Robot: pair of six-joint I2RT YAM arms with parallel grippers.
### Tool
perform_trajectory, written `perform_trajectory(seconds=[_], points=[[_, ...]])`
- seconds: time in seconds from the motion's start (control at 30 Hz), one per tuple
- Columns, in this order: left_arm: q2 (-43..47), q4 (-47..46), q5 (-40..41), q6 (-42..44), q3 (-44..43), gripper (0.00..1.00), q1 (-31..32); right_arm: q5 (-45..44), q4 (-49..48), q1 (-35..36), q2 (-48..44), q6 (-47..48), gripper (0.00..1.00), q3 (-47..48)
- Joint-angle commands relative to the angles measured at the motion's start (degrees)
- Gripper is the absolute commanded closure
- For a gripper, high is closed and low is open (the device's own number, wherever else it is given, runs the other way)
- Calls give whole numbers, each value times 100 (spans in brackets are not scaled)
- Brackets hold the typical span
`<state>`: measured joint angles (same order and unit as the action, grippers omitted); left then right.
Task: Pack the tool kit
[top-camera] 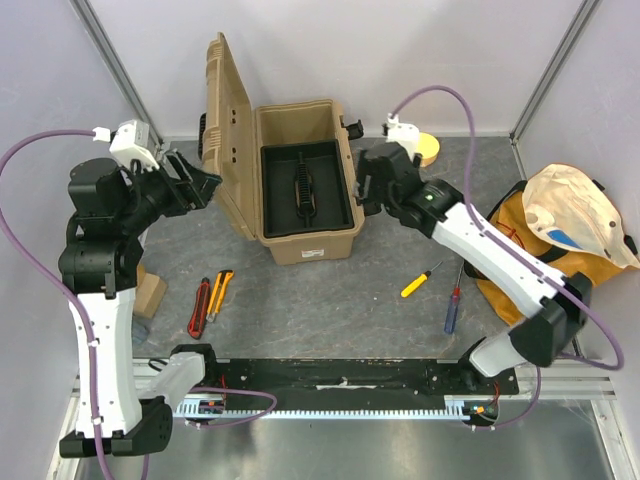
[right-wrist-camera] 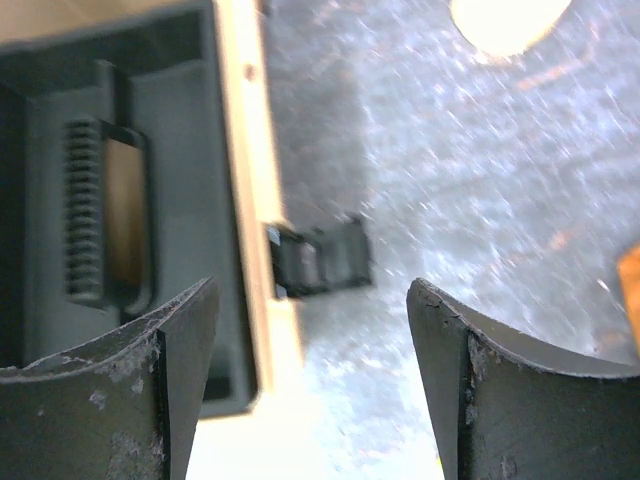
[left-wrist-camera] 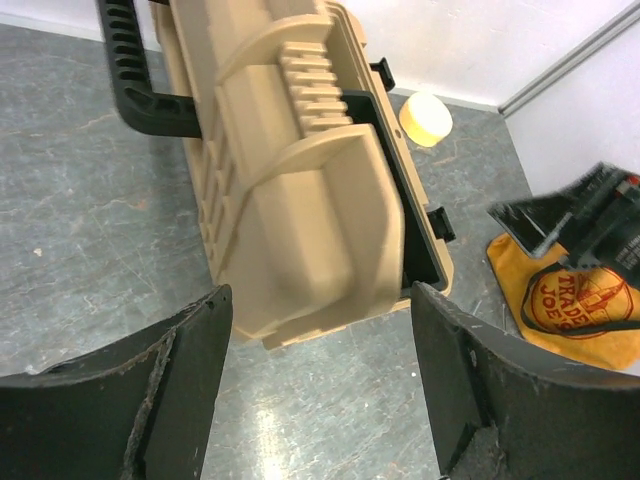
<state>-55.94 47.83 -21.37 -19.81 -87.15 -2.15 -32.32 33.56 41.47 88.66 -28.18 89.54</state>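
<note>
- Nearest, cutters [top-camera: 199, 308] and two screwdrivers [top-camera: 416, 285] lie on the worktop [top-camera: 330, 292], shafts pointing away.
- Toolbox [top-camera: 305, 245] mid-worktop, long axis near-to-far, lid [top-camera: 225, 120] upright at left.
- Both jaws open, empty, flanking it.
- Bag [left-wrist-camera: 590, 340] at right reads "TRADE… JOE".

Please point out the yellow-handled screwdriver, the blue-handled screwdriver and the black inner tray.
yellow-handled screwdriver [top-camera: 413, 286]: top external view, on the yellow handle.
blue-handled screwdriver [top-camera: 451, 317]: top external view, on the blue handle.
black inner tray [top-camera: 335, 190]: top external view, on bare floor right of its grip.
</note>
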Motion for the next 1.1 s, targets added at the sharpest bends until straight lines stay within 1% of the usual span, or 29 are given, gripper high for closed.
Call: perform_trajectory(seconds=[0.0,0.07,0.17,0.27,0.43,0.53,0.7,0.83,1.07], points=[[250,-152,473,329,-38,22,-4,42,466,-358,-998,-450,18,-936],[329,-195,878,285,-56,22,-4,-20,694,-543,-1280,-652,18,-1296],[452,-318,1108,206,-126,22,-4,-213,1072,-719,-1448,-977,21,-1798],[435,-319,933,189,-319,22,-4,-153,1354,-869,-1492,-1346,27,-2281],[453,-371,336,118,-408,22,-4,-47,1372,-992,-1431,-1918,37,-3046],[497,-415,168,136,-399,22,-4,-12,1241,-1010,-1229,-2226,38,-3407],[444,-424,159,171,-416,22,66,199,837,-1027,-983,-2516,41,-3873],[382,-433,185,223,-443,22,127,410,450,-1054,-754,-2578,46,-4172],[330,-424,229,250,-425,22,145,691,-16,-1106,-394,-2587,50,-4453]])
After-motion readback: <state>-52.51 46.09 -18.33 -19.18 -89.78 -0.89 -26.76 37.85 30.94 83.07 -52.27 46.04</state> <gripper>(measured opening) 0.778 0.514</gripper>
